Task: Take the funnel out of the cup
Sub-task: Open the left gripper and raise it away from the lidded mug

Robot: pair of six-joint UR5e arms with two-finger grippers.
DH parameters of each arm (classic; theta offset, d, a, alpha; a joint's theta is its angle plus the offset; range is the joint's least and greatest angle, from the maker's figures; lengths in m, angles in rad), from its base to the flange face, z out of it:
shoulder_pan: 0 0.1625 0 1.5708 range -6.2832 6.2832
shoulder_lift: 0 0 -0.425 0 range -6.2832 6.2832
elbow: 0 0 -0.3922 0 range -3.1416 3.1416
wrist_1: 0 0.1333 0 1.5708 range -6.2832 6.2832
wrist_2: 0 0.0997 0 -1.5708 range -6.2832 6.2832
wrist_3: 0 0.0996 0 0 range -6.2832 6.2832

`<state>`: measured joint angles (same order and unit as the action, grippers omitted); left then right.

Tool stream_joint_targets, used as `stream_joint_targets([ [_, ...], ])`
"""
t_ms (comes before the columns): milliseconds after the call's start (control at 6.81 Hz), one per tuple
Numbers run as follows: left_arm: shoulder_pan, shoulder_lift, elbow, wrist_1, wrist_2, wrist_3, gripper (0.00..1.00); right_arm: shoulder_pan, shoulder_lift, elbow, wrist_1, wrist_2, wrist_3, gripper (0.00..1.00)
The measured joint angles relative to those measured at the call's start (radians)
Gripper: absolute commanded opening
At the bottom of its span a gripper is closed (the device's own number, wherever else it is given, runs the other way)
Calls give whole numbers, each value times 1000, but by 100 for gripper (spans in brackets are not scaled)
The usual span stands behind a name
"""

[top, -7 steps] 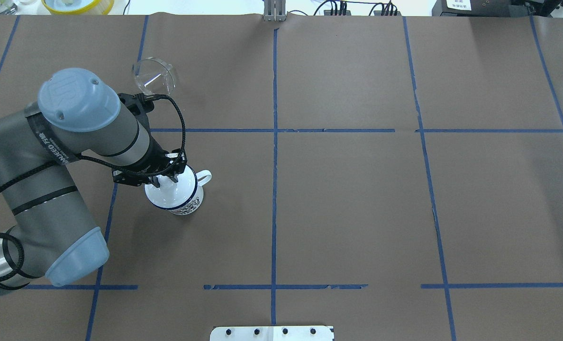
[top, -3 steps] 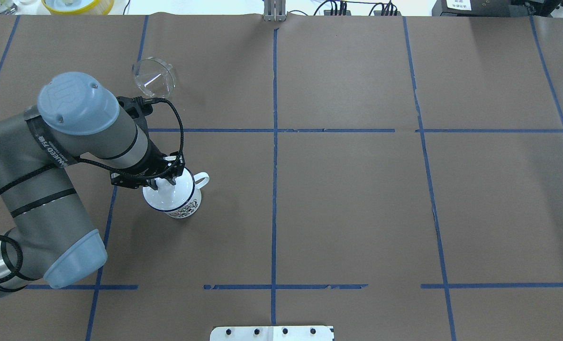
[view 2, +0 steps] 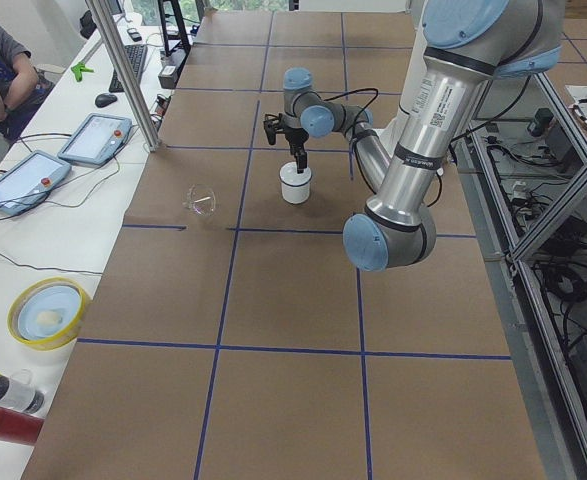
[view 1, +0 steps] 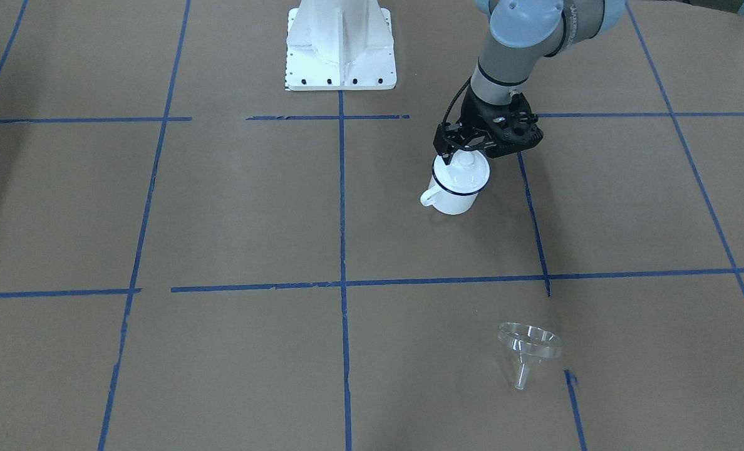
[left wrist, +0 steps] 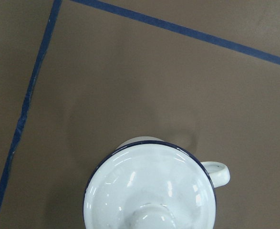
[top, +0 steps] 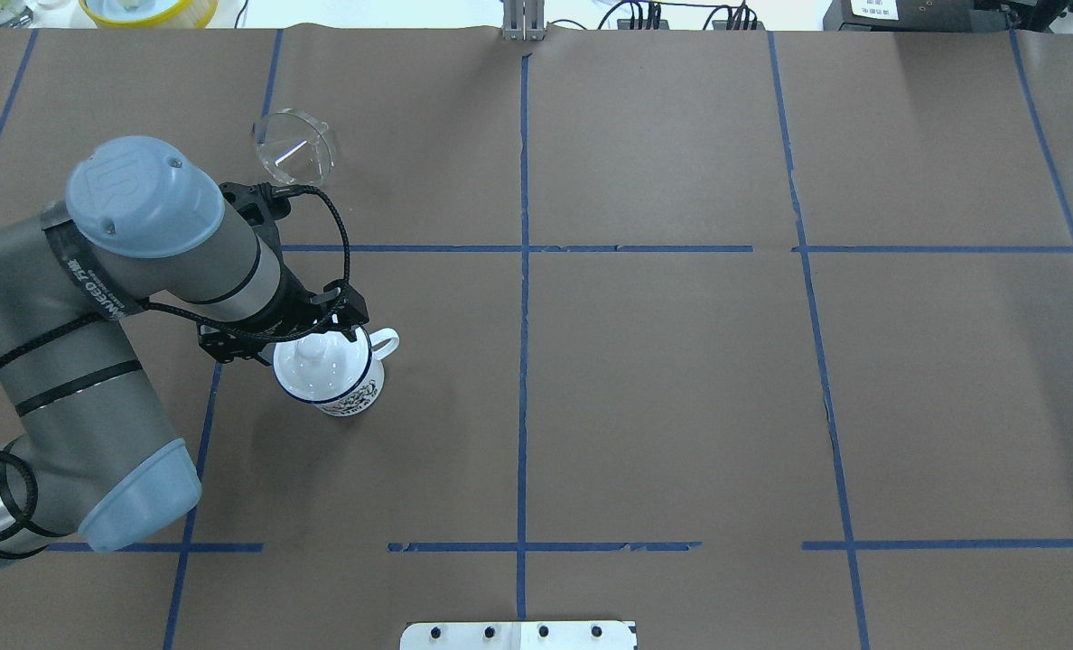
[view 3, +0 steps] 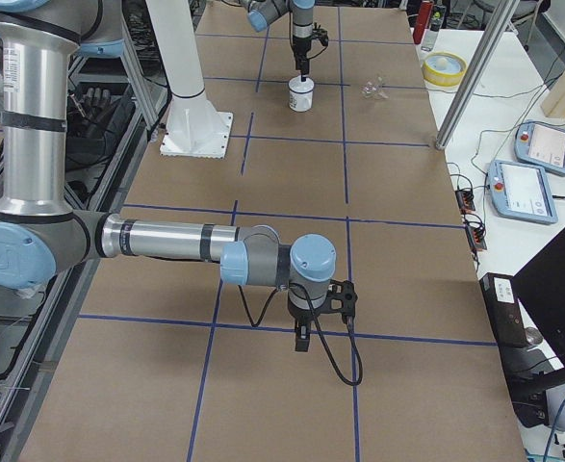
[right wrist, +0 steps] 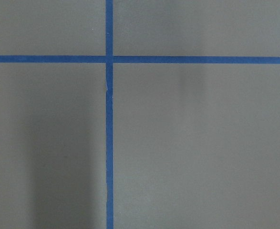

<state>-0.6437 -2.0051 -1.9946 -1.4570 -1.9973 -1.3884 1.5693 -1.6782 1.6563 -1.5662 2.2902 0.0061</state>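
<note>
left end effector [top: 324, 332] has risen off the lid [top: 318, 361] just beneath it, seemingly parted, empty; funnel [top: 293, 149] lies well beyond it on the tabletop [top: 663, 379], outside the cup [top: 356, 395]: task looks done.

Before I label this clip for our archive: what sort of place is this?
Likely a robotics lab: a UR5e arm at a table gridded with blue tape, teach pendants on the side bench.

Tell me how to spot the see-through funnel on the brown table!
Find the grey left arm over the brown table. Past the white cup, across the blue tape line, the funnel lies alone, tipped over. It is the only clear thing, with a wide round rim and thin spout.
</note>
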Motion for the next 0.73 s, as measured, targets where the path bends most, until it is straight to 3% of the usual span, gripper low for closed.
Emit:
stream_joint_targets([
  [294, -91, 11, -35, 3, -2, 109, 100, 0, 0, 0, 0, 0, 0, 100],
  [734, -438, 152, -7, -1, -164, 657, 100, 0, 0, -1, 0, 0, 0, 100],
])
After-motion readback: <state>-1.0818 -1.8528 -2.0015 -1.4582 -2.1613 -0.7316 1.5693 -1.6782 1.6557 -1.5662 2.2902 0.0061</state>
